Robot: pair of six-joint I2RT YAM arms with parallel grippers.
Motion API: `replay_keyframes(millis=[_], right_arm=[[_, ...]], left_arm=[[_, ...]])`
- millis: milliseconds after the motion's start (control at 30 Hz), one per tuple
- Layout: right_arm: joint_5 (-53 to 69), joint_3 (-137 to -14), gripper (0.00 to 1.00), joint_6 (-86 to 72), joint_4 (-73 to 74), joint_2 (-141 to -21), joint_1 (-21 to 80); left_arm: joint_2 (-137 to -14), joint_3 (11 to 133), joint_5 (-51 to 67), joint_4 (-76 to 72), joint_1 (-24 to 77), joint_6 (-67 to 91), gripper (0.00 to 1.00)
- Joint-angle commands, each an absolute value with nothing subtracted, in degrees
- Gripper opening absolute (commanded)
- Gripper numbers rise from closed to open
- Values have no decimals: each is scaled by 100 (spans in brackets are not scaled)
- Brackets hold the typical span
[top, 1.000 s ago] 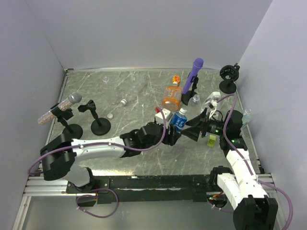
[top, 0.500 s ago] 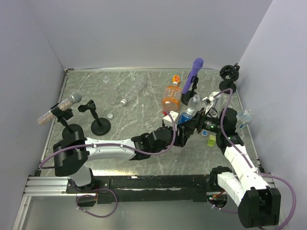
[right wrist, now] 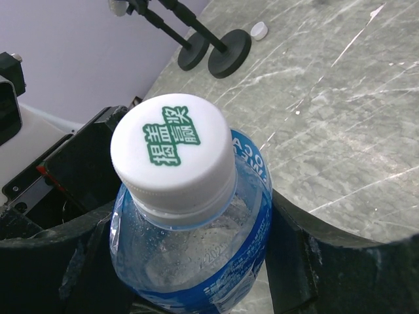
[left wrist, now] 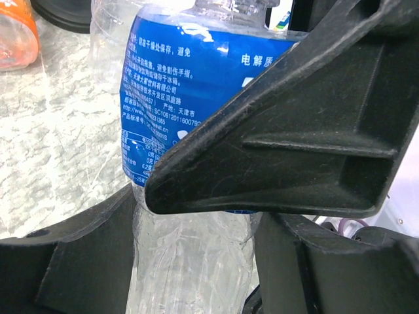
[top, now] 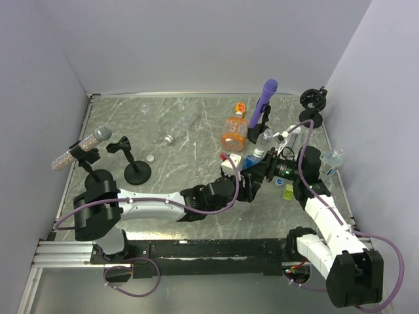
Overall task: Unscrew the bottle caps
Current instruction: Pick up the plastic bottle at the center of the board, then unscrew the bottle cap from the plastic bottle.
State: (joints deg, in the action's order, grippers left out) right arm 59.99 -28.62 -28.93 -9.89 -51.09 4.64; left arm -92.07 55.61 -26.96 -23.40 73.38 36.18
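Right gripper point(right wrist: 190, 258) has closed in over last second. Its fingers now sit closed on the bottle, below its white round plastic screw cap point(right wrist: 173, 147). Left gripper point(left wrist: 196, 252) clamps blue-labelled clear plastic bottle point(left wrist: 177, 85), right of centre over grey marble table point(top: 183, 131). Bottle braced; cap grip and twist likely next.

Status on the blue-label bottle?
Left pincer shut on bottle. Right pincer shut on bottle too, below the cap. White cap on, not yet gripped. Nothing blocking the cap.

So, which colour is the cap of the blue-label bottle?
White cap with green characters; right wrist view shows it best.
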Motion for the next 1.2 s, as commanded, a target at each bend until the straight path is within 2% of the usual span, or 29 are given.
replay_keyframes(millis=[0,67,233,300,433,500,600,800,933,1067,1167], right_arm=[[6293,-3024,68,-2786,-1318,-5177,501],[6302,-3041,65,-2742,-1318,-5185,518],[6302,-3093,45,-2593,-1187,-5247,545],[6337,-3146,32,-2523,-1125,-5282,554],[6328,-3217,23,-2391,-1002,-5291,545],[6319,-3217,22,-2321,-967,-5274,554],[6346,-3261,21,-2207,-906,-5256,545],[6714,-3366,20,-1523,-642,-5186,466],[7100,-3445,20,-775,-274,-5107,378],[7382,-3463,21,-361,-132,-5019,387],[7523,-3629,22,217,411,-4975,439]], left_arm=[[-8877,5581,-3050,-2848,7321,4069,49],[-8877,5572,-3085,-2839,7321,4157,49],[-8868,5555,-3111,-2856,7321,4385,54],[-8859,5528,-3085,-2883,7321,4438,61],[-8798,5467,-2962,-2892,7321,4482,79],[-8763,5432,-2839,-2900,7321,4456,87],[-8701,5388,-2567,-2900,7321,4281,92],[-8263,4870,-1654,-3164,7339,3763,95],[-7674,4440,-1187,-2700,7348,3385,95],[-6665,4018,-1361,-2084,7348,3129,99],[-5769,3675,-1748,-2004,7313,2997,97]])
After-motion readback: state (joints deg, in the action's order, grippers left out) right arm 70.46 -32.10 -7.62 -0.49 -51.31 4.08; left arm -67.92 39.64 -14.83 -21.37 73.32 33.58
